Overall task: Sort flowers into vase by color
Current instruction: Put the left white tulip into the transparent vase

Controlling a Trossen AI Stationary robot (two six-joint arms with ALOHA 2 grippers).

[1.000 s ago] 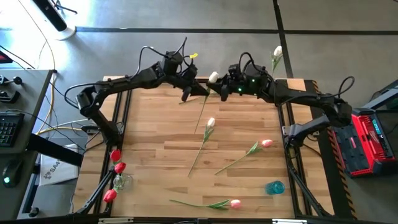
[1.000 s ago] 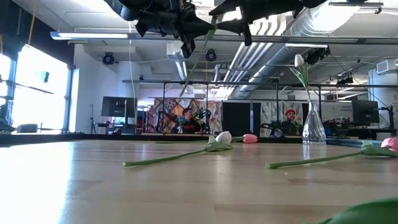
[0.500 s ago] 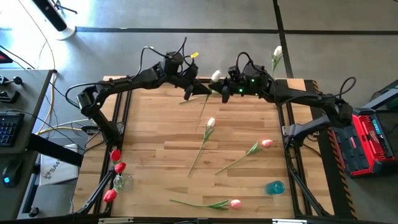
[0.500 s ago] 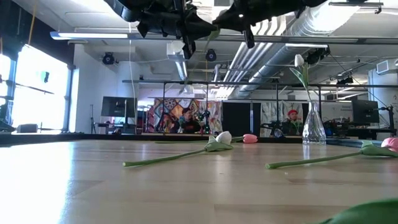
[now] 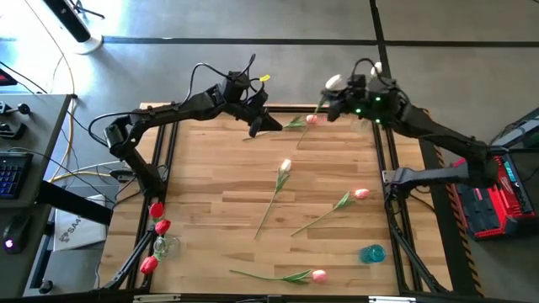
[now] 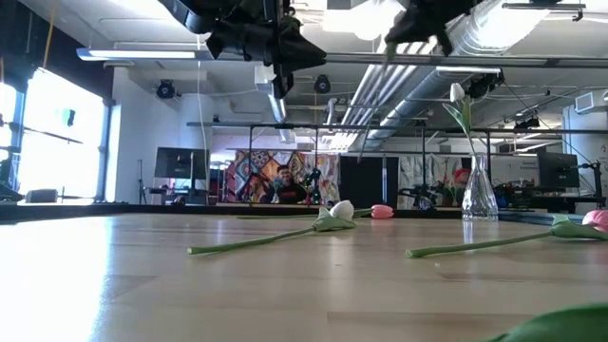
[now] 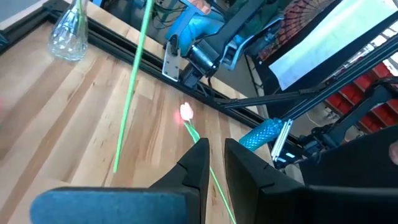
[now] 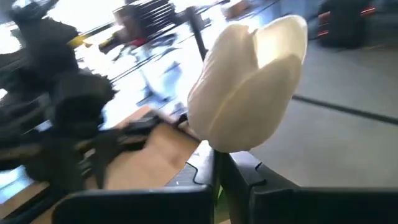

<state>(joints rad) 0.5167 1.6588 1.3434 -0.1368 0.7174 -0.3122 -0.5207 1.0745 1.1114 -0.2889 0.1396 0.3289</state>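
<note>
A cream-white tulip (image 8: pixel 249 93) is up in the air over the table's far right, with my right gripper (image 5: pixel 328 91) shut on it. Its long green stem (image 7: pixel 134 81) hangs free below. My left gripper (image 7: pixel 216 152) hovers high over the far middle, its fingers a narrow gap apart with nothing between them. A second white tulip (image 5: pixel 375 71) stands by its stem in the clear vase (image 6: pixel 478 190) at the far right corner. One white tulip (image 5: pixel 285 166) and three pink ones (image 5: pixel 360 194) (image 5: pixel 318 274) lie flat on the table. My right gripper pinches the top of the stem (image 8: pixel 217 190), right under the head, between its two fingers. The head stands out beyond the fingertips. The stem hangs below the hold, and the whole tulip is clear of the table.
A clear vase (image 5: pixel 164 246) with three red tulips stands at the near left corner. A blue vase (image 5: pixel 372 252) stands near the right front corner. A person shows in the room far behind the table.
My right gripper has carried the white tulip from beside my left gripper up and toward the table's far right corner. The stem has come away from my left gripper and now hangs free.
</note>
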